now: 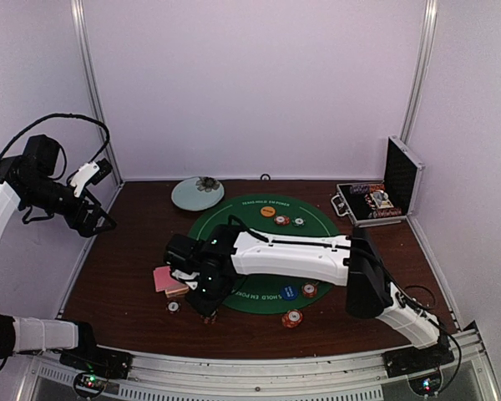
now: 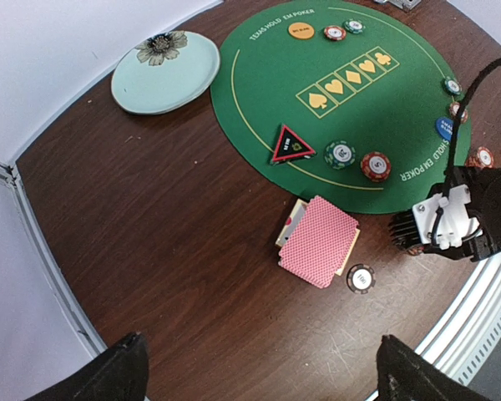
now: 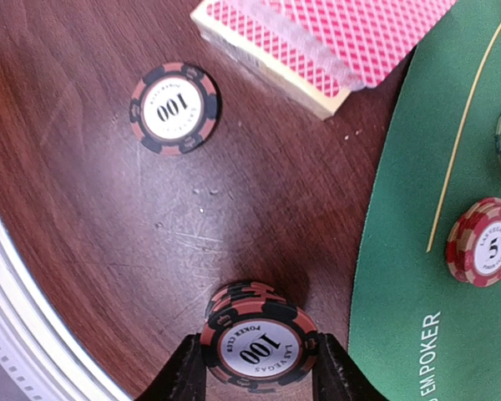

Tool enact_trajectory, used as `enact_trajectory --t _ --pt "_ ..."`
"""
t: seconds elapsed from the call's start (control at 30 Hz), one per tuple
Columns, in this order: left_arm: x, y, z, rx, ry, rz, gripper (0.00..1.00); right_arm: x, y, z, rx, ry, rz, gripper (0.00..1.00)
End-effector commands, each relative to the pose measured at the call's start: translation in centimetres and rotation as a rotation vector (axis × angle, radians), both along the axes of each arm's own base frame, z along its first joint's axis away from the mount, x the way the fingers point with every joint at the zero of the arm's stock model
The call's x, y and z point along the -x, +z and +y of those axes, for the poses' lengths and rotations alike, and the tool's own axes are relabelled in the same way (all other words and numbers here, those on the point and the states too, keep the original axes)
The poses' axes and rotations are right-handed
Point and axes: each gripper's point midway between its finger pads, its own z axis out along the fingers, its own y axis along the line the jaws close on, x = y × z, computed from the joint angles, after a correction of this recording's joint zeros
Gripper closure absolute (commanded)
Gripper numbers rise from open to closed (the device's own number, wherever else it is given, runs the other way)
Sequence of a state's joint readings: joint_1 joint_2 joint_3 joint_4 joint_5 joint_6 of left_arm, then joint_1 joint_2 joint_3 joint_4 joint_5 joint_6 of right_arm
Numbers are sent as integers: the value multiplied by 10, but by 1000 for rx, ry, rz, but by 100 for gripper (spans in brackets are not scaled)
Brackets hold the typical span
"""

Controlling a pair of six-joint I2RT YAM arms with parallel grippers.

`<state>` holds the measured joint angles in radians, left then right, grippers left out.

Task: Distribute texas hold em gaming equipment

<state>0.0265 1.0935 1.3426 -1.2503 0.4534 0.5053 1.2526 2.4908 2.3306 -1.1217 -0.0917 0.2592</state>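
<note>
My right gripper (image 3: 259, 376) is shut on a small stack of red-and-black "100" chips (image 3: 260, 342), low over the wood just left of the green mat (image 3: 434, 251). In the top view it (image 1: 207, 307) sits at the mat's near-left edge. A single "100" chip (image 3: 175, 109) and the pink-backed card deck (image 3: 334, 42) lie beyond it. My left gripper (image 2: 263, 376) is open and empty, high above the table's left side (image 1: 92, 213). Its view shows the deck (image 2: 317, 241), the loose chip (image 2: 361, 278), the red-black triangle marker (image 2: 291, 144), a green chip (image 2: 340, 154), a red chip (image 2: 375, 165) and the orange button (image 2: 301, 31).
A pale blue-green plate (image 1: 198, 193) lies at the back, left of the mat. The open metal case (image 1: 376, 199) stands at the back right. A blue button (image 1: 289, 292) and chips (image 1: 309, 290) (image 1: 292, 318) lie at the mat's near edge. The right arm spans the mat.
</note>
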Motion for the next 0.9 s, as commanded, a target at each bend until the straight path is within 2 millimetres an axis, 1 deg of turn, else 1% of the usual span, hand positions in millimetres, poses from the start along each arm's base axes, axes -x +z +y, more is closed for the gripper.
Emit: enact_trajectory --t 0.0,0.13,0.23,0.33,0.5,0.63,0.77,0.87 --pt "1 6 1 -3 -4 -27 2 -6 49 7 -85 -14 -55 73" --pt "1 6 1 -7 -3 -29 2 -13 72 6 -124 -33 -72 74" --pt "1 6 2 -8 -1 -30 3 -28 88 -2 -138 -68 -99 74" --pt "1 6 2 -10 0 -28 2 -55 98 -18 -127 -122 -139 74" --pt "0 5 2 -7 -2 -24 2 -114 106 -54 -106 -228 -190 75" --pt "-1 4 0 0 -7 -17 2 -162 100 -83 -77 -307 -228 75" --pt "-3 3 -1 10 -13 -8 2 -209 85 -109 -34 -380 -270 75" --pt "-5 0 -2 16 -18 4 2 -241 72 -125 -15 -428 -291 75"
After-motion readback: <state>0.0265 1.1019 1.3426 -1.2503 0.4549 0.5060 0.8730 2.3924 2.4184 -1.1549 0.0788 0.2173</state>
